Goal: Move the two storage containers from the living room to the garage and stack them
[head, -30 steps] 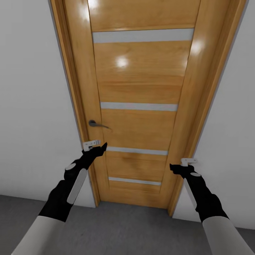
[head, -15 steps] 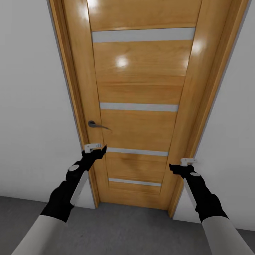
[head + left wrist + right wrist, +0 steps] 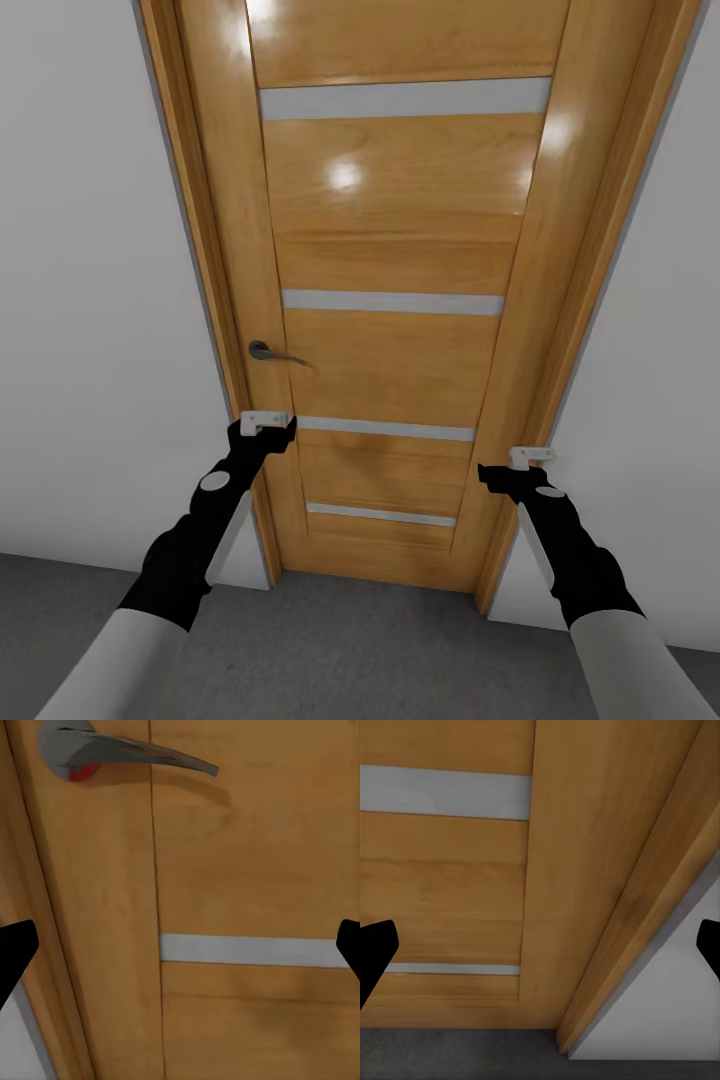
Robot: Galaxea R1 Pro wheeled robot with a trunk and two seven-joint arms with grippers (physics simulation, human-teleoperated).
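Both end effectors empty, left end effector (image 3: pixel 268 428) lowered, door (image 3: pixel 400 250) shut

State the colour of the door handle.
Grey metal door handle with a small red spot at its base; clearest in the left wrist view.

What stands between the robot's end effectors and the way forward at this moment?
A closed wooden door fills the way ahead. Its handle sits just above the left end effector, which is open and empty. The right end effector is open too.

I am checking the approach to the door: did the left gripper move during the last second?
Yes. The left gripper shifted slightly down and a little to the right, below the fixed handle.
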